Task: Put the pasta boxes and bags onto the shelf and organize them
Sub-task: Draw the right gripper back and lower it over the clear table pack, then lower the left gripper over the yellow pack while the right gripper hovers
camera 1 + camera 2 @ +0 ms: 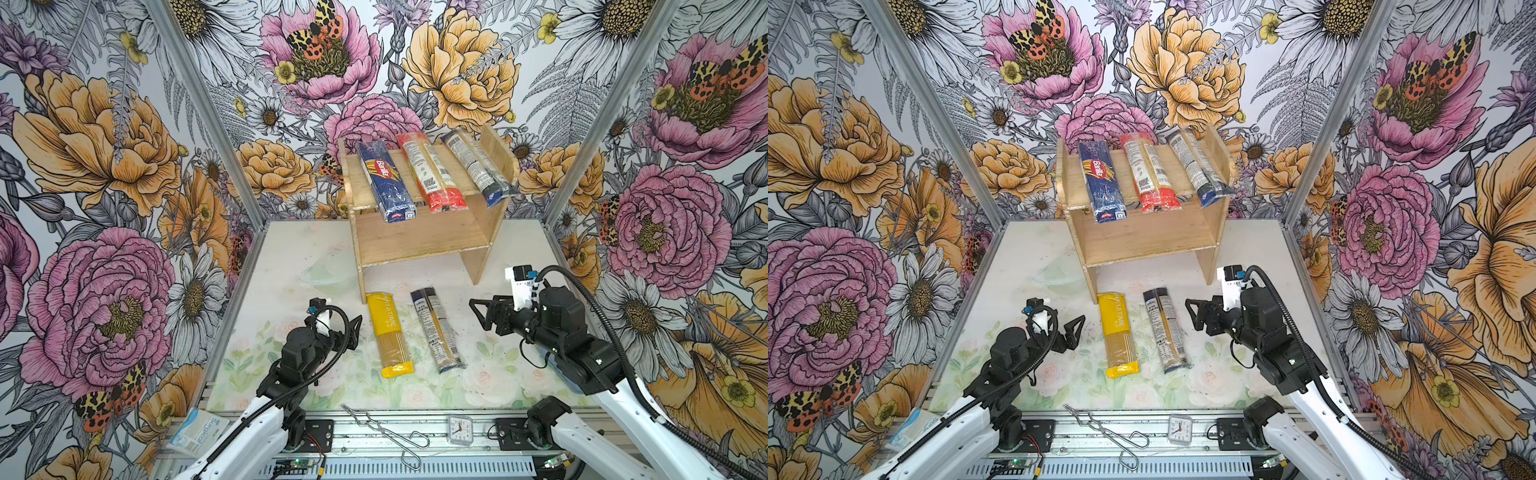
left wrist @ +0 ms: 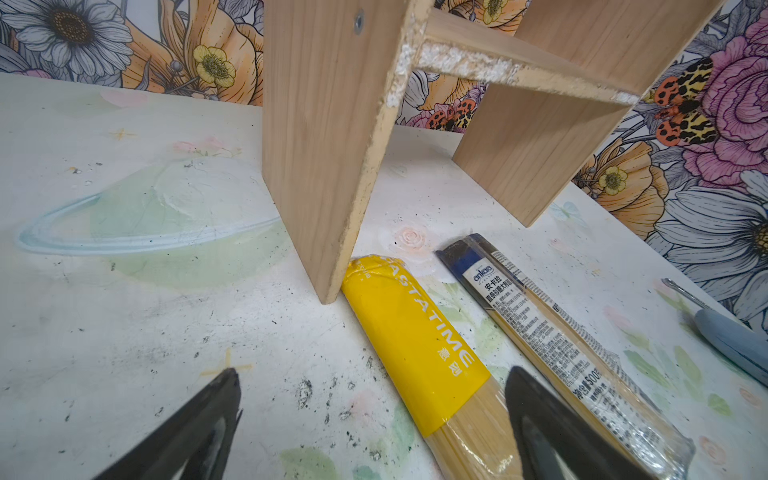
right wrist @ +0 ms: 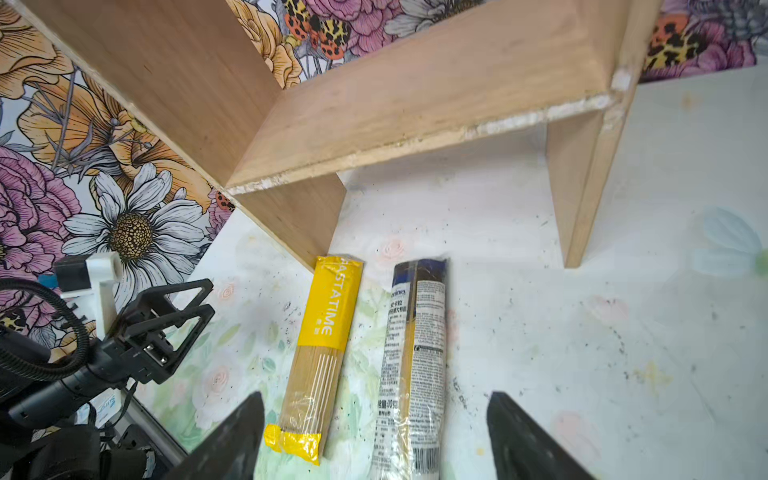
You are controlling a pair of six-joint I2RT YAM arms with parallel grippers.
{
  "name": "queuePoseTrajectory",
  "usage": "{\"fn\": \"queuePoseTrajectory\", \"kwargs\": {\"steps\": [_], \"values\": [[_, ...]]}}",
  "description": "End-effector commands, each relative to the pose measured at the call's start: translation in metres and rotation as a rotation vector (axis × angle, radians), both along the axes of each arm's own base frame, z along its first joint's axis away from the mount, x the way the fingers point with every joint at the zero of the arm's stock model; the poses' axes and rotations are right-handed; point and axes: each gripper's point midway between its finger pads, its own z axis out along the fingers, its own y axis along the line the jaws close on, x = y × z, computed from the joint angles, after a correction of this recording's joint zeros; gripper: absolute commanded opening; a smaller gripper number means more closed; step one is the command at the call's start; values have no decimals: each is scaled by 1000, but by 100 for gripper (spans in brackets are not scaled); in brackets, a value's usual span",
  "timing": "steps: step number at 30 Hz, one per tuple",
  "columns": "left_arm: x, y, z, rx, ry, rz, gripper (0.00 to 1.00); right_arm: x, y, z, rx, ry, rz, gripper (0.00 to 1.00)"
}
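Three spaghetti packs (image 1: pixel 430 174) top the shelf (image 1: pixel 419 245). Yellow pack (image 1: pixel 388 334) and clear pack (image 1: pixel 436 328) lie on the bench (image 1: pixel 519 249) between the left gripper (image 1: pixel 355 330) and right gripper (image 1: pixel 478 313), jaws open, empty.

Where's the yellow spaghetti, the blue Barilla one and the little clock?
yellow spaghetti pack (image 1: pixel 383 320), in a top view, on its yellow label.
blue Barilla pack (image 1: pixel 384 169), in a top view, on the red logo.
little clock (image 1: pixel 460 430), in a top view, on its white face.
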Motion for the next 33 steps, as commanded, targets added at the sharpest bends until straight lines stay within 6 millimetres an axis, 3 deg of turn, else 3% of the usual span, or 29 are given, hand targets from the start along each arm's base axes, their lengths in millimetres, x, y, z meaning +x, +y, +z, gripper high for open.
{"fn": "queuePoseTrajectory", "kwargs": {"steps": [1, 9, 22, 33], "values": [[3, 1, 3, -13, 9, 16, 99, -2, -2, -7, 67, 12, -45, 85], [8, -5, 2, 2, 35, 17, 99, -7, 3, -75, 32, 160, -36, 85], [6, -30, -15, 5, 107, 8, 99, -7, 10, -141, -49, 265, 7, 87], [-5, -64, -37, 73, 174, -25, 99, 4, 24, -162, -45, 300, 39, 87]]}}
